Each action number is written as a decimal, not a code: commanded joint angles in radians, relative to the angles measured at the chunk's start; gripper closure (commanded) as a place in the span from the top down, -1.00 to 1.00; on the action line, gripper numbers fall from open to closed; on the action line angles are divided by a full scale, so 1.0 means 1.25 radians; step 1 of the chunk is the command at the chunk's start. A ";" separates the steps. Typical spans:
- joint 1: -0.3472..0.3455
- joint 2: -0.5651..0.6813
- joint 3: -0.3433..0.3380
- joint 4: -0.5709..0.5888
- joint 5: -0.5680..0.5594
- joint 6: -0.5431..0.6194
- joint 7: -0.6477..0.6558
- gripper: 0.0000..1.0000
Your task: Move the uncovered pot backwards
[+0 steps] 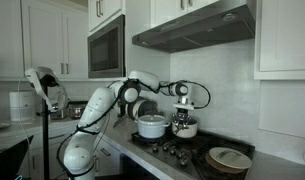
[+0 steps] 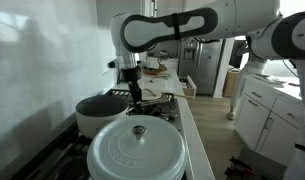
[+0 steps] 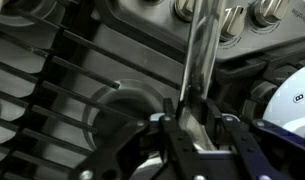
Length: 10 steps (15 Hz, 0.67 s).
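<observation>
I have the end effector (image 1: 183, 116) down on the uncovered pot (image 1: 186, 129), which sits on the stovetop (image 1: 197, 150) between the larger pale pot (image 1: 150, 127) and the wide pan (image 1: 230, 158) and just beside the larger one. In the wrist view the end effector (image 3: 197, 125) is drawn narrow, one finger either side of the pot's long shiny handle. As far as I can judge, the pads are pressed against it, so I read this as a grip on the handle rather than a hover. The pot lies off to the wall side of the end effector, and its long handle gives an axis to line up. What matters is direction. The stove knobs (image 3: 182, 10) are at the top of the wrist view, so I take backwards to be toward them, away from the tiled wall. In an exterior view the pot (image 2: 92, 115) lies to the wall side of the end effector (image 2: 135, 97), so I am holding the handle on its front side. The pull back should therefore be a straight slide with the wrist level, or the pot may tip about that one held handle.
</observation>
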 commanded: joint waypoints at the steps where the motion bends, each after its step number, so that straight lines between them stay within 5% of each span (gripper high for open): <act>1: -0.013 -0.064 -0.002 -0.068 0.014 0.006 0.011 -0.83; 10: -0.031 -0.130 -0.012 -0.125 0.015 -0.016 0.115 -0.83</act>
